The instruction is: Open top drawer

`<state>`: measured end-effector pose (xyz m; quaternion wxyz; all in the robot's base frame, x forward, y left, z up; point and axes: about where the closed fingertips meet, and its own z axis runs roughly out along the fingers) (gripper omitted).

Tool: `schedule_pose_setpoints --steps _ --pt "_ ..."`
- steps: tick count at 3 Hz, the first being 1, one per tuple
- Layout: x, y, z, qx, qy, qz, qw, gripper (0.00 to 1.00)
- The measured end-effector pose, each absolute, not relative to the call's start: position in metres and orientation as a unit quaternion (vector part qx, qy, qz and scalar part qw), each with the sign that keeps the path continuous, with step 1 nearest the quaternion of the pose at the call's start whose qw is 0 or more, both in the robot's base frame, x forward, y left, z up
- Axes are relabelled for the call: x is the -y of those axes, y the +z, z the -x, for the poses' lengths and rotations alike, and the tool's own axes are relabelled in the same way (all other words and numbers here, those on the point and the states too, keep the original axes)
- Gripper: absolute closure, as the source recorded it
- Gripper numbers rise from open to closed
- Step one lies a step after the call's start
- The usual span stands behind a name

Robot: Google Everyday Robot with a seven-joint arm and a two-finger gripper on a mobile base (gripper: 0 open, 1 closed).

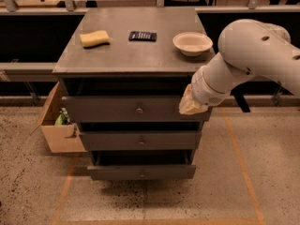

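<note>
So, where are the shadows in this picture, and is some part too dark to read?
Camera view: light seems to fall from above, so the cabinet top is evenly lit; the recess above the top drawer is black and unreadable; a soft shadow lies on the floor under the bottom drawer; the gripper, at the top drawer's right end, looks bright.
</note>
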<state>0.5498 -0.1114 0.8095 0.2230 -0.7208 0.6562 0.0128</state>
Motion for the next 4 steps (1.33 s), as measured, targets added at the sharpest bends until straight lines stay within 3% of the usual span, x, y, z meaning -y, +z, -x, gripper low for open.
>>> schedule_pose_setpoints --steps 1,4 --pt "0.104 0.791 -0.566 -0.660 0.015 0.718 0.221 0.82" --pt "0.087 0.739 -0.619 -0.654 0.000 0.719 0.233 0.12"
